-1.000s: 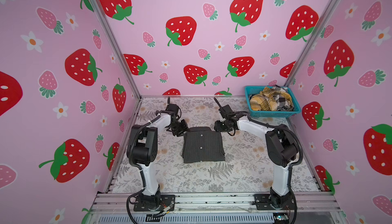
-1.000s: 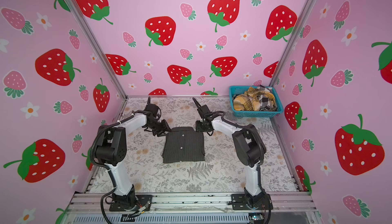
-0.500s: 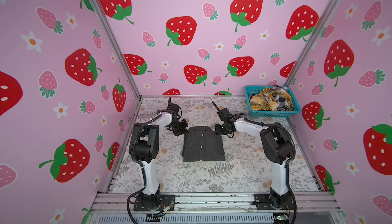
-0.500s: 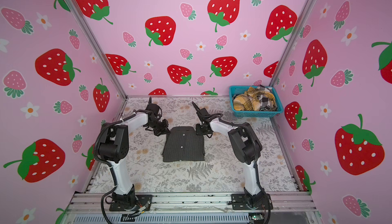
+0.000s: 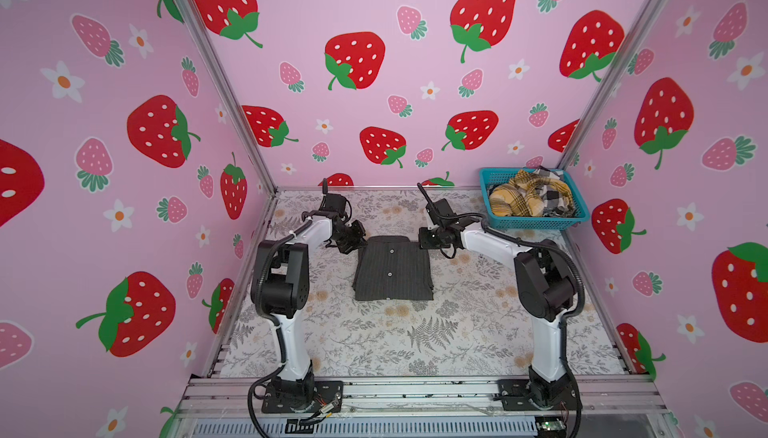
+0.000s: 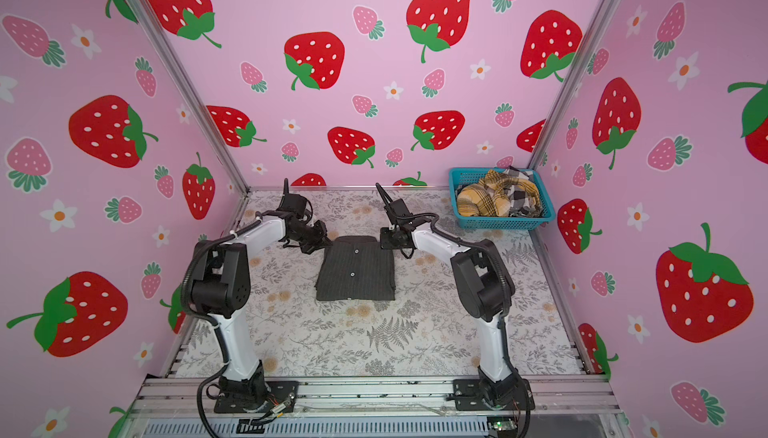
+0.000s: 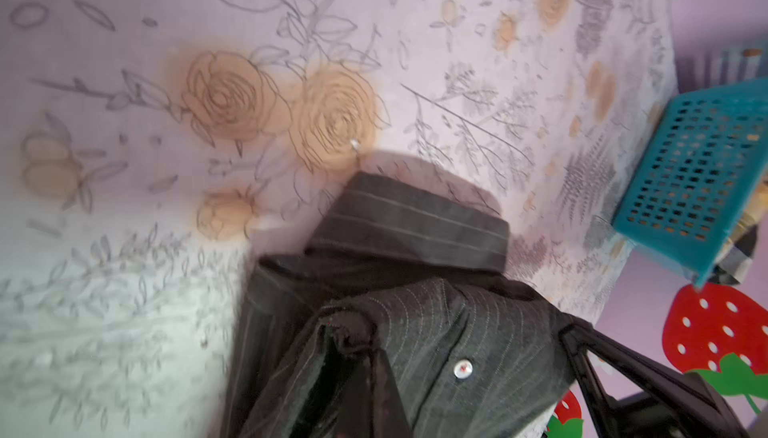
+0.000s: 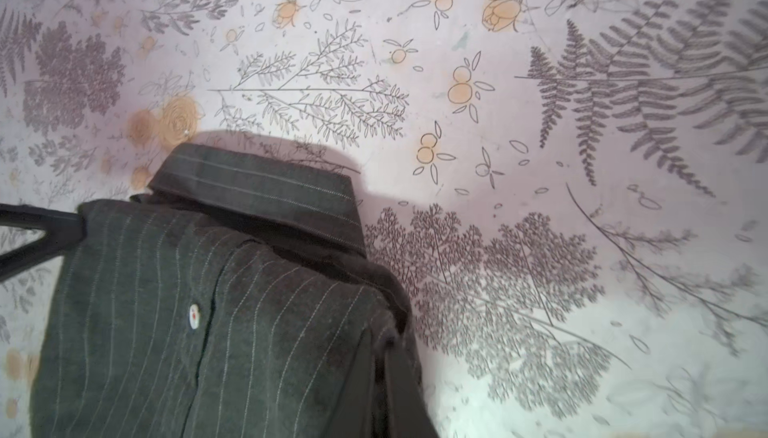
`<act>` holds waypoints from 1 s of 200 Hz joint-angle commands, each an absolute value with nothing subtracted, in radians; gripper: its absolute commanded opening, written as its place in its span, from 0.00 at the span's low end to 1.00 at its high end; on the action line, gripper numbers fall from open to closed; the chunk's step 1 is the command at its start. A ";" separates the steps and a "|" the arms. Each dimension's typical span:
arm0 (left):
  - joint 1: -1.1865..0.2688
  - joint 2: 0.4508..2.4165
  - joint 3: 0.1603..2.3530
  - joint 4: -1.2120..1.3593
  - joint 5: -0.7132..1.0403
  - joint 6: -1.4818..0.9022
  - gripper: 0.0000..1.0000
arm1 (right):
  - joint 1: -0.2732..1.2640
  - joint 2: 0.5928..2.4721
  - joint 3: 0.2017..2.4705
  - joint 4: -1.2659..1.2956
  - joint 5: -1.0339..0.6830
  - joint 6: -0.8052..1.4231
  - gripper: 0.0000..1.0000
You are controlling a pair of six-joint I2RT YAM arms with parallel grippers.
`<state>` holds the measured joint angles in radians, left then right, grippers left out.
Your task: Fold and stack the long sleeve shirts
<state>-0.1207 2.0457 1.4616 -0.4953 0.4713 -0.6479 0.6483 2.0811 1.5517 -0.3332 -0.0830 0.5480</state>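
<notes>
The charcoal shirt (image 5: 392, 278) is showing pale pinstripes and white buttons (image 5: 391, 251). At two o'clock, a mustard-yellow plaid shirt (image 5: 513, 205) and a black-and-white check shirt (image 5: 555, 197) are filling the teal basket (image 5: 536, 222). The mat (image 5: 415, 344) is showing grey ferns and tan roses.

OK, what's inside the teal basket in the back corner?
The teal basket holds a crumpled mustard-yellow plaid shirt and, tangled with it, a black-and-white check shirt. Whatever lies under them, and the basket's floor, is covered.
</notes>
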 commanded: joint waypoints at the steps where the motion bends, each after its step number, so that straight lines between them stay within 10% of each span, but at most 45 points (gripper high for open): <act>1: -0.106 2.098 1.499 -0.509 0.468 -0.670 0.00 | 0.631 2.149 1.597 -0.336 -0.115 0.551 0.27; 39: -0.105 1.999 1.513 -0.520 0.473 -0.663 0.43 | 0.628 2.136 1.644 -0.360 -0.108 0.533 0.55; 114: -0.081 1.588 1.108 -0.504 0.488 -0.682 0.78 | 0.749 1.840 1.408 -0.430 0.065 0.542 0.59; 200: 0.008 1.472 0.828 -0.264 0.695 -0.764 0.75 | 0.817 1.775 1.226 -0.295 -0.038 0.637 0.41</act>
<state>-0.0265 1.4433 0.8043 -0.3405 0.5720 -0.7437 0.8200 1.7512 1.2255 -0.3370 -0.0086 0.6106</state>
